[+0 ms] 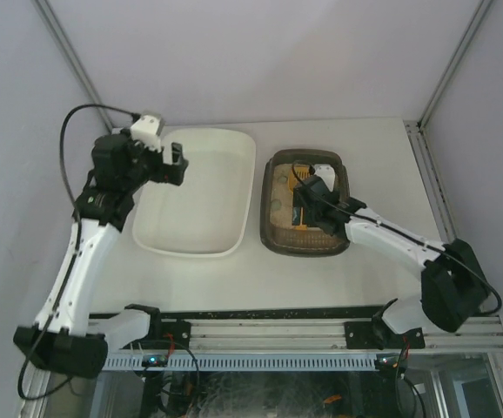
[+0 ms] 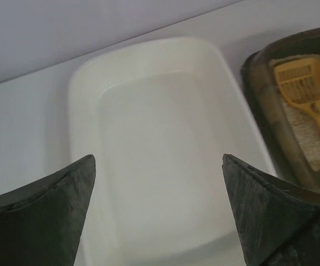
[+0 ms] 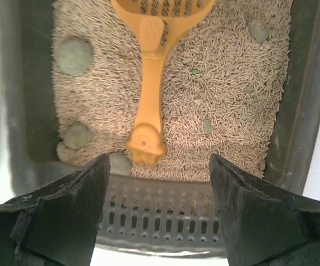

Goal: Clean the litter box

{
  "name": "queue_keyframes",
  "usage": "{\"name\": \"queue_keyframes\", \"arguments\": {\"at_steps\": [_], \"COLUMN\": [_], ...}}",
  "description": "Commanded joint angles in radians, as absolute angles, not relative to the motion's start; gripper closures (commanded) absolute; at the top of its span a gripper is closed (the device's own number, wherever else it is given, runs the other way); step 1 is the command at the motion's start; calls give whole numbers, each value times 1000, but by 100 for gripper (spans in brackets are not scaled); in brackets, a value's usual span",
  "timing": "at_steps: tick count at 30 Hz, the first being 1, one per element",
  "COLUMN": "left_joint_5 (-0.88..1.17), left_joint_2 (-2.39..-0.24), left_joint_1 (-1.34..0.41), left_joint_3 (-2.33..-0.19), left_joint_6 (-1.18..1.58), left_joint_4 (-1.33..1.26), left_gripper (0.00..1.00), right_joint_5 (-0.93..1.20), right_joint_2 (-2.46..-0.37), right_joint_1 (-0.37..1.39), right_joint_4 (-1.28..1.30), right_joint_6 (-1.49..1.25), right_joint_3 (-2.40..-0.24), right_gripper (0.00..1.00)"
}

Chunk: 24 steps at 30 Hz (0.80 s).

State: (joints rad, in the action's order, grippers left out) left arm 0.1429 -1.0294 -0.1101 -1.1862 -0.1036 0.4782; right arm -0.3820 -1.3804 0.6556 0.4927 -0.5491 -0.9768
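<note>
The litter box is a dark brown-grey tray with pale pellet litter, right of centre on the table. It also shows in the right wrist view and the left wrist view. An orange scoop lies on the litter, handle end toward the near slotted rim; it also shows in the left wrist view. Several grey-green clumps sit in the litter. My right gripper is open above the scoop's handle. My left gripper is open and empty above the white tub.
The large white tub stands left of the litter box, nearly touching it, and holds nothing. The left arm hangs over the tub's far left corner. White walls close the back and sides.
</note>
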Motion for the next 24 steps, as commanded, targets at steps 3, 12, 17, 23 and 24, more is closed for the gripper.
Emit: {"name": "queue_keyframes", "arguments": {"at_steps": [3, 12, 17, 23, 24], "left_joint_5": [204, 138, 165, 266, 289], "left_joint_2": [-1315, -1639, -1623, -1598, -1594], "left_joint_1": [-265, -290, -289, -289, -290], "left_joint_3": [-1432, -1742, -1697, -1631, -1615], "left_joint_6": [-67, 12, 37, 83, 93], "left_joint_4": [425, 565, 524, 490, 482], "left_gripper": [0, 0, 0, 0, 0], "right_joint_5": [-398, -335, -333, -372, -376], "right_joint_2": [-1481, -1658, -1747, -1790, -1790], "right_joint_1": [632, 613, 612, 604, 602], "right_joint_4": [418, 356, 361, 381, 385], "right_joint_6": [-590, -608, -609, -613, -616], "right_joint_3": [-1017, -1114, -1174, -1204, -1204], "right_gripper": [28, 31, 39, 41, 41]}}
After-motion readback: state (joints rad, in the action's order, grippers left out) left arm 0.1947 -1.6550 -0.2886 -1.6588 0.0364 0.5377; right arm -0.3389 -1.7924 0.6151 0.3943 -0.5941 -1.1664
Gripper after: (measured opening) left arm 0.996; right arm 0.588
